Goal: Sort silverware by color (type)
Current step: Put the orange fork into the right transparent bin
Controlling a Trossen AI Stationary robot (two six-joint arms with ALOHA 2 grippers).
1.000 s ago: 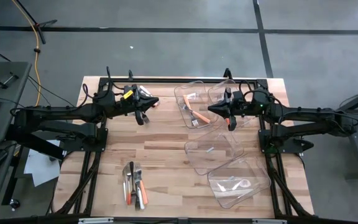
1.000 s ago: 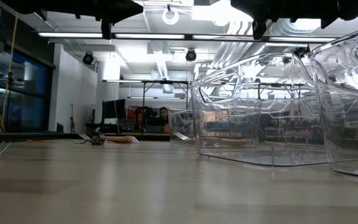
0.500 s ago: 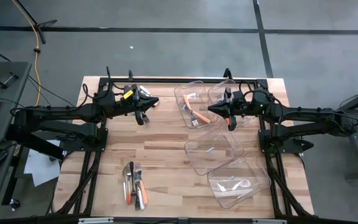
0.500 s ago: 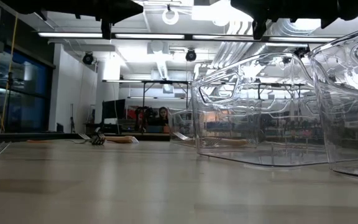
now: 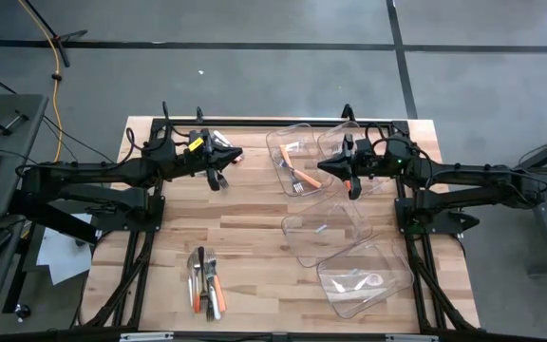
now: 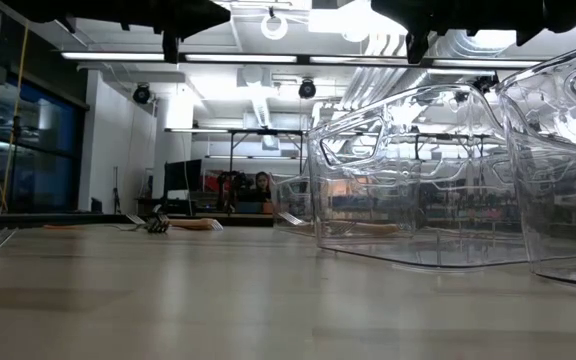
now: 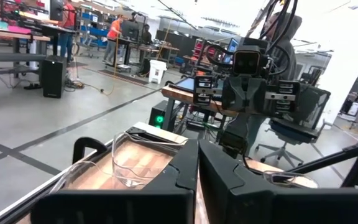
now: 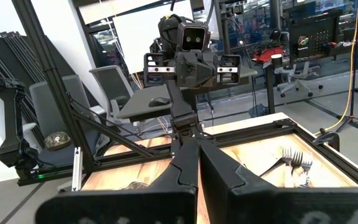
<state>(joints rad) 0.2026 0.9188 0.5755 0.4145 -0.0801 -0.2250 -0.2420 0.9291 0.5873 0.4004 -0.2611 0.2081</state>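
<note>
A pile of silverware (image 5: 205,281) with orange, white and dark handles lies flat on the table near the front left; it also shows in the low view (image 6: 181,224). A few more pieces (image 5: 213,139) lie at the far left behind my left arm, and the right wrist view shows their fork heads (image 8: 294,158). An orange-handled fork (image 5: 299,177) lies in a far clear bin. My left gripper (image 5: 239,155) (image 7: 197,149) is shut and empty, raised over the far left of the table. My right gripper (image 5: 322,166) (image 8: 197,149) is shut and empty, over the far bins, facing the left one.
Several clear plastic bins stand on the table's right half: two at the far side (image 5: 291,152) (image 5: 349,142), one in the middle (image 5: 326,233), one near the front (image 5: 364,277) holding pale pieces. Bare wood lies in the table's centre (image 5: 245,209). Bins loom large in the low view (image 6: 418,180).
</note>
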